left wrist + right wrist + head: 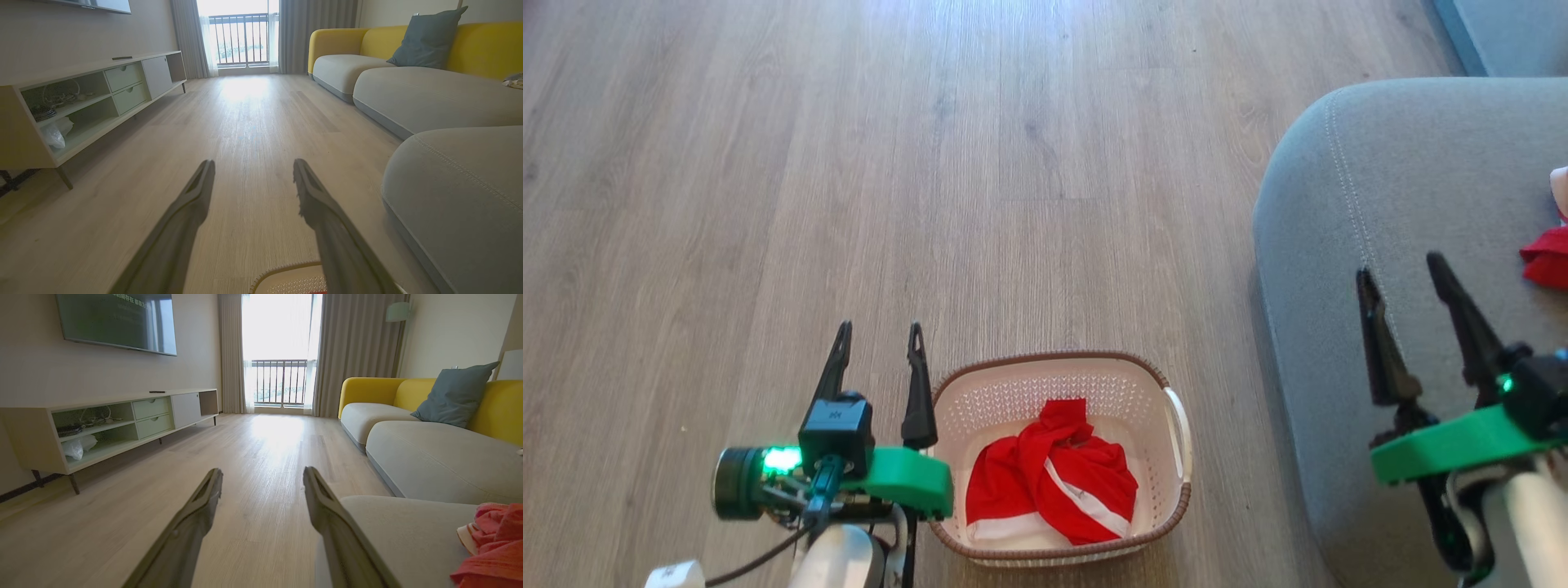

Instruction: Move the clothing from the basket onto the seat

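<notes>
1. Lying bunched in the basket [1045, 357], the red-and-white clothing [1054, 482] sits on its bottom, toward the near side. The basket stands on the wood floor [931, 163], just beside the seat [1405, 204].
2. Another red piece [1547, 257] rests on the seat at the head view's right edge. The right wrist view shows it crumpled on the cushion.
3. The left gripper [880, 328] hangs close by the basket's left rim, its fingers spread apart and empty, pointing out over the floor.
4. The right gripper [1400, 266] hovers above the seat's edge. Its fingers are likewise spread and hold nothing, and they are apart from the red piece.
</notes>
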Tool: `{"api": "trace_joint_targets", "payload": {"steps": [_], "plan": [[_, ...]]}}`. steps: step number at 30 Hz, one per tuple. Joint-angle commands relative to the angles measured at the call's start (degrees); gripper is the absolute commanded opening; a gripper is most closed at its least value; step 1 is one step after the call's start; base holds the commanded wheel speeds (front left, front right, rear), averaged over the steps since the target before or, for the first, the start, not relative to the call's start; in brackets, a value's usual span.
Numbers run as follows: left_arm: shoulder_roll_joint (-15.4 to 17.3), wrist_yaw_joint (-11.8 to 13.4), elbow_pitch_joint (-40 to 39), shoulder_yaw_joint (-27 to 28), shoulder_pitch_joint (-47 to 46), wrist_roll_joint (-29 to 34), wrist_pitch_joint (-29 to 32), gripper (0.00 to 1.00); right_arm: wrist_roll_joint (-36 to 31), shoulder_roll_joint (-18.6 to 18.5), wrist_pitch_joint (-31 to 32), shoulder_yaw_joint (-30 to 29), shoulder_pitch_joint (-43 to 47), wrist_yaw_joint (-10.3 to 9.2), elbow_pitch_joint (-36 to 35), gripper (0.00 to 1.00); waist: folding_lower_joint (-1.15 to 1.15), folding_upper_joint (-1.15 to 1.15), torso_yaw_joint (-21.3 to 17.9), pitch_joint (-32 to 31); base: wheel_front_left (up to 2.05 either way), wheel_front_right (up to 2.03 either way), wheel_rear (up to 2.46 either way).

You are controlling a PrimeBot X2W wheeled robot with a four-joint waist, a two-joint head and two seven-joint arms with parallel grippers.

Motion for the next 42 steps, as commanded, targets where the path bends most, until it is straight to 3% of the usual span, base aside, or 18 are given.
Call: {"api": "trace_joint_targets", "payload": {"steps": [1,10,15,42], "plan": [[-0.05,0.25,-1.72,2.42,-1.34,0.02,-0.28,1.00,-0.85,-0.19,-0.38,0.39,-0.19,-0.01,-1.83,1.00,0.01,0.00,-0.01,-0.03,0.00,0.00,0.00],[-0.05,0.76,1.45,3.46,1.72,-0.23,-0.28,1.00,-6.13,5.58,-0.38,-3.44,4.08,-0.01,0.10,1.00,0.01,0.00,-0.55,-0.43,0.00,0.00,0.00],[-0.05,0.39,3.19,2.64,2.42,-0.43,-0.28,1.00,-6.71,6.89,-0.38,-4.27,4.40,-0.01,1.24,1.00,0.01,0.00,-0.78,-0.23,0.00,0.00,0.00],[-0.05,0.05,4.22,1.74,1.09,-0.85,-0.28,1.00,-6.58,6.98,-0.38,-4.50,3.44,-0.01,2.43,1.00,0.01,0.00,-0.21,0.55,0.00,0.00,0.00]]}}
